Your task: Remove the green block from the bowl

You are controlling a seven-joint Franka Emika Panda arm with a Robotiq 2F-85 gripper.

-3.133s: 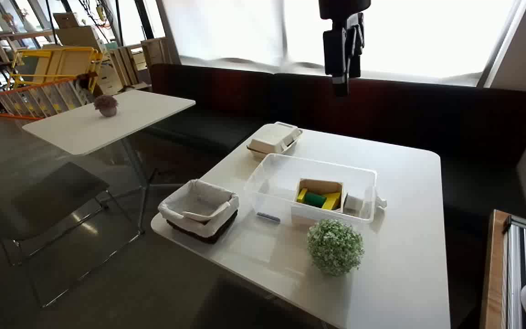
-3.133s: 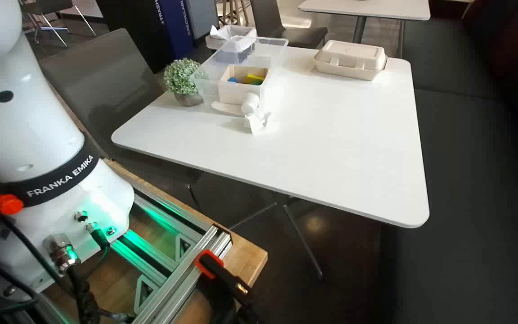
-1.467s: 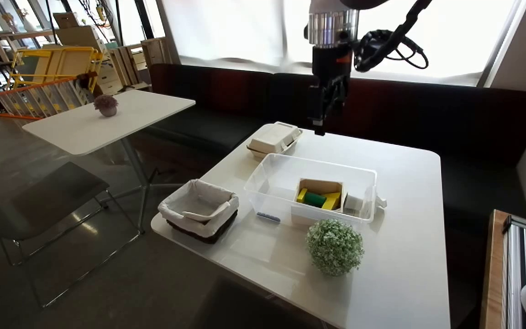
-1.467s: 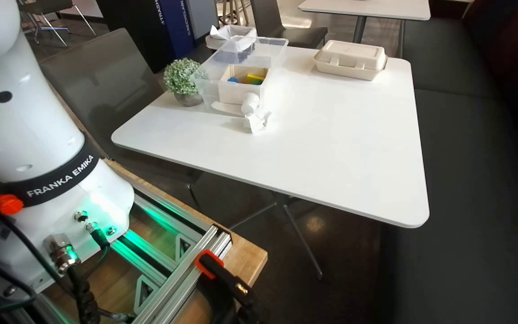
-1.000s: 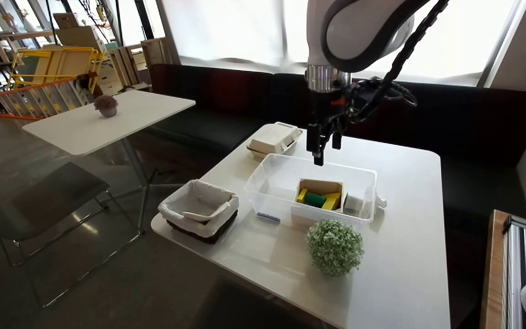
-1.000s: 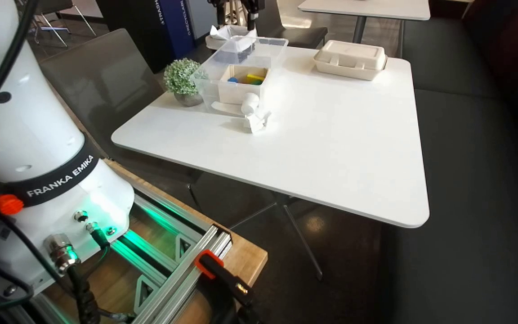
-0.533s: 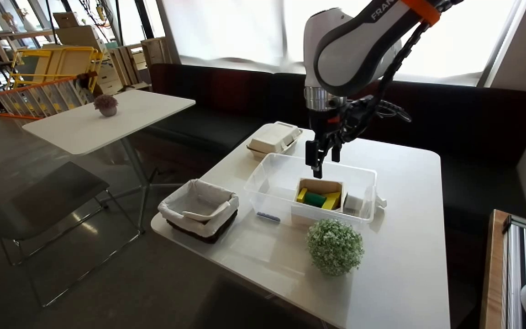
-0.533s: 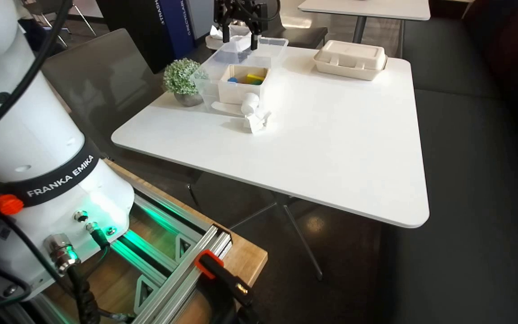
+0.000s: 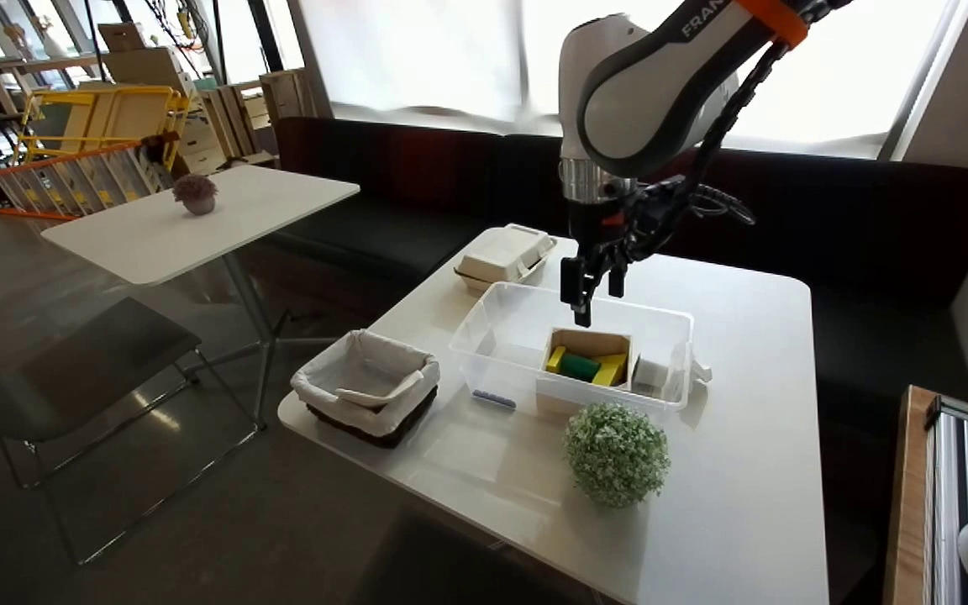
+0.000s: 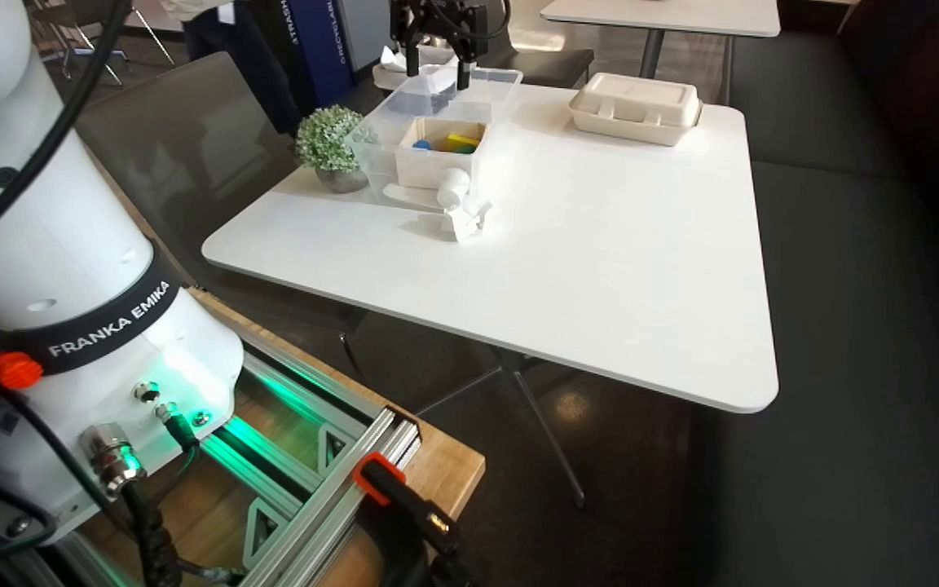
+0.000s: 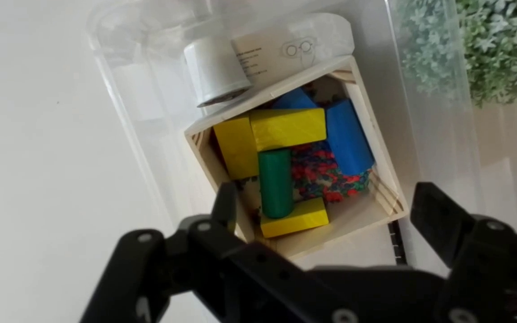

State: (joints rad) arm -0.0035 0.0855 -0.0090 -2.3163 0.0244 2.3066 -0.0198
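"What's new?"

"The gripper (image 9: 599,304), mostly. In an exterior view it has come down from high up and now hangs over the clear tub (image 9: 484,374), all but halted. I take that for the approach; the lift hasn't begun."

"And our piece?"

"Unmoved. The green block (image 9: 579,367) lies in a wooden box (image 9: 591,339) inside the tub."

"Anything behind?"

"In an exterior view a person (image 10: 237,53) has come into the background, which shouldn't matter to the job. There the gripper hangs apart from the box, its top cut off, and the near wall hides most of what's inside. I see a sliver of green but can't swear it's our block."

"Wrist view, then?"

"Jaws spread wide, holding nothing. Below, the green block shows between them, nearer one jaw, so I'd guess a sideways shift is due, perhaps a narrower spread too, lest the tips catch the box."

"What can't you make out?"

"One end overlaps a yellow block (image 11: 301,220); whether it rests there, I can't tell. The gripper's own body blots out the foreground, the plant (image 11: 501,49) is cut off, and the height left is hard to judge."
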